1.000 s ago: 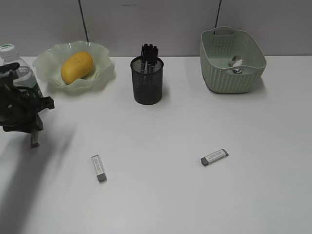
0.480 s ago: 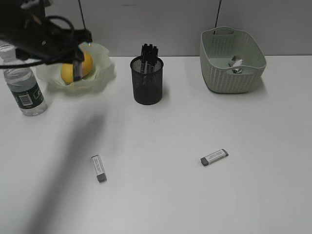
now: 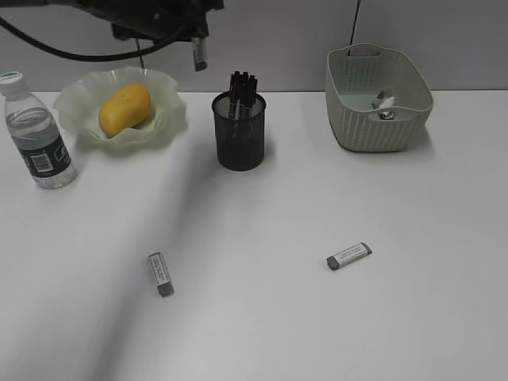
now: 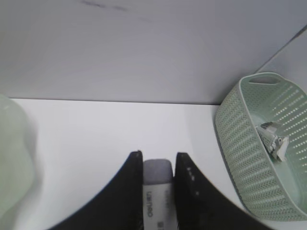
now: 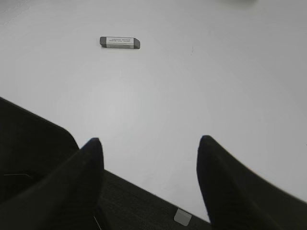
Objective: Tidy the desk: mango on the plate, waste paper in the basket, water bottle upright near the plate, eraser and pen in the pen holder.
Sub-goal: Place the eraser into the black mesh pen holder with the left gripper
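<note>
Desk (image 3: 317,333) mostly tidied. Basket (image 3: 379,99) at far right with paper (image 3: 385,107) inside. Plate (image 3: 79,99) at far left with mango (image 3: 125,109) on it. Bottle (image 3: 36,135) upright just beside plate. Holder (image 3: 240,135) between plate and basket, dark pens (image 3: 243,83) standing in it.

Step in hand, as judged: eraser delivery to holder. Left gripper (image 4: 157,160) clenched on one eraser (image 4: 156,178), grey end out past the fingertips. Two more erasers loose on desk: one (image 3: 160,274) near left, one (image 3: 349,255) near right, well apart.

Next move, as judged: bring held eraser over holder mouth, lower clear of the pens, then release. Narrow opening, partly taken up by pens; risk of eraser catching on rim or pens.

Left arm high at top of exterior view, reaching in from the left, fingers tilted well forward, above and to the left of holder. Right gripper (image 5: 148,143) released, jaws wide apart, empty, high over bare desk; not seen in exterior view.
</note>
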You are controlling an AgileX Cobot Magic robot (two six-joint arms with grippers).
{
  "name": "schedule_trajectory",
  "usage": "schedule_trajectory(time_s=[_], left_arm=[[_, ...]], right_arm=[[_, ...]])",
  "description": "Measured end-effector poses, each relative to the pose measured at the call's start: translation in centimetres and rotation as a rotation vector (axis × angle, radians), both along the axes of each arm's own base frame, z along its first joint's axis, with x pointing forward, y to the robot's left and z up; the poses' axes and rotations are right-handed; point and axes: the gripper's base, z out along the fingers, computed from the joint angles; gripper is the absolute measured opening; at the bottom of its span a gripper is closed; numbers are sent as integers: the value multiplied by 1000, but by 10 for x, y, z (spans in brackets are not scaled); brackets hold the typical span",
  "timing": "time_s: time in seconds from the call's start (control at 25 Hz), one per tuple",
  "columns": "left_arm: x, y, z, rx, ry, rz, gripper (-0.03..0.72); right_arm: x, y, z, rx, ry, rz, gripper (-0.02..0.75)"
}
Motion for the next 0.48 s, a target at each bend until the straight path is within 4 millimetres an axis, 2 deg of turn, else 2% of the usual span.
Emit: schedule_trajectory(time_s=[0.24,0.4,0.48], left_arm=[[14,-30,-34,8,-1,-42,166],[16,-37,-51,43,16,-61,174],[16,-37,-55,61,14,-68,204]], right_arm=[[0,0,0,2,-3,0,491],[0,0,0,2,-3,1,491],[0,0,0,2,-3,1,491]])
